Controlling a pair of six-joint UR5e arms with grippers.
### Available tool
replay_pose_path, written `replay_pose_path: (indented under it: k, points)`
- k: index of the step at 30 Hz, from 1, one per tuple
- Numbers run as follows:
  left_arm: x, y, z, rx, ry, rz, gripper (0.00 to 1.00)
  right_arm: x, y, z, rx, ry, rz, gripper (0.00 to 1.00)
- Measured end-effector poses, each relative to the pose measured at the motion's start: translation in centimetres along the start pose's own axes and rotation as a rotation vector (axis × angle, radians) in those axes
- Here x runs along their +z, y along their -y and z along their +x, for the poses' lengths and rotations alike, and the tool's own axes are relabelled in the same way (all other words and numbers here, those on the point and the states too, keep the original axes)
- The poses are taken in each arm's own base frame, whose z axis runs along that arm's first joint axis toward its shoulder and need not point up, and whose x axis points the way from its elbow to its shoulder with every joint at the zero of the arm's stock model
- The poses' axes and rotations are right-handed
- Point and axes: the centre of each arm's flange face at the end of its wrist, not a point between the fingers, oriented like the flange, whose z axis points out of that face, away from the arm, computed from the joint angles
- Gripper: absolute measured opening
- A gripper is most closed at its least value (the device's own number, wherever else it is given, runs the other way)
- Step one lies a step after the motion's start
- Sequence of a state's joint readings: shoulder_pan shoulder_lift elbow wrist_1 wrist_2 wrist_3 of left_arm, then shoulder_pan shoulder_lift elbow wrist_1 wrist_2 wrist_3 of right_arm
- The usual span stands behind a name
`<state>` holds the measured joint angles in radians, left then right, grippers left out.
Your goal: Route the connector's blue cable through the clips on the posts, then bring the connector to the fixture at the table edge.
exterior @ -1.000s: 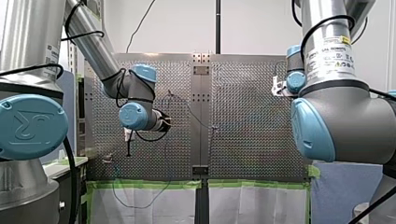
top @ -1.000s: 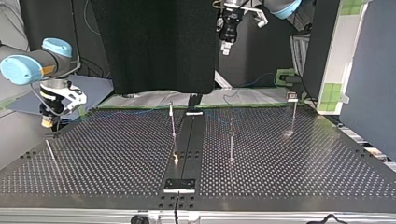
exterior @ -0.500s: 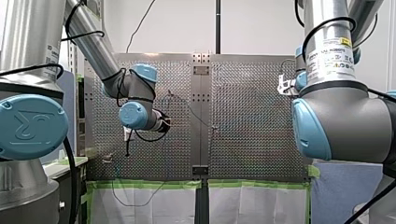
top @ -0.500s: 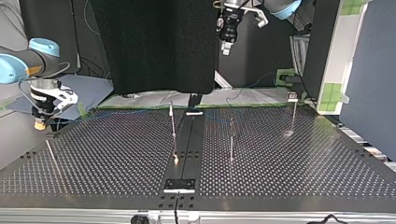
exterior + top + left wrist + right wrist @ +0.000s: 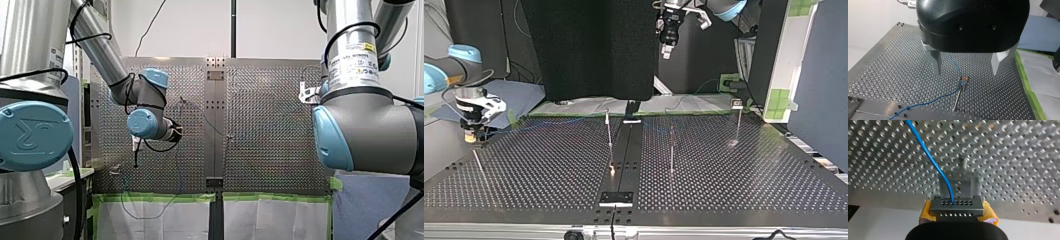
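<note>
- My right arm's yellow-padded fingers (image 5: 927, 212) are clamped on the grey metal connector block with rows of small holes (image 5: 956, 206), which sits between them.
- The thin blue cable (image 5: 930, 157) leaves the connector's face and runs ahead of those fingers over the perforated metal upright panel (image 5: 1010, 157).
- My left arm's bare metal fingers (image 5: 934, 60) stand wide apart, holding nothing.
- Below their gap the cable seems to pass the clip (image 5: 963, 79) on a slim metal post (image 5: 958, 95), though the detail is small.

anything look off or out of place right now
Nothing stands out. The connector sits square in my right gripper, its blue cable unkinked, and my left gripper hangs open over a clip post.
</note>
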<state>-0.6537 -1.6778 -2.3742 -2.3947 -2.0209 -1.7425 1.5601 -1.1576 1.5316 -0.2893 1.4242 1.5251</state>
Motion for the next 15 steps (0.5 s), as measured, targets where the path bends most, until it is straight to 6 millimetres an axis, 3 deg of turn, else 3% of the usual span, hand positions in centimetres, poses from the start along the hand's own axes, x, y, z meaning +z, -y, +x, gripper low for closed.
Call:
replay_pose_path:
  k: [15]
  points:
    - [0.18,-0.14,-0.07,-0.001,0.001,-0.005,1.0,1.07,0.4,-0.43,-0.01,-0.002,0.117,0.0]
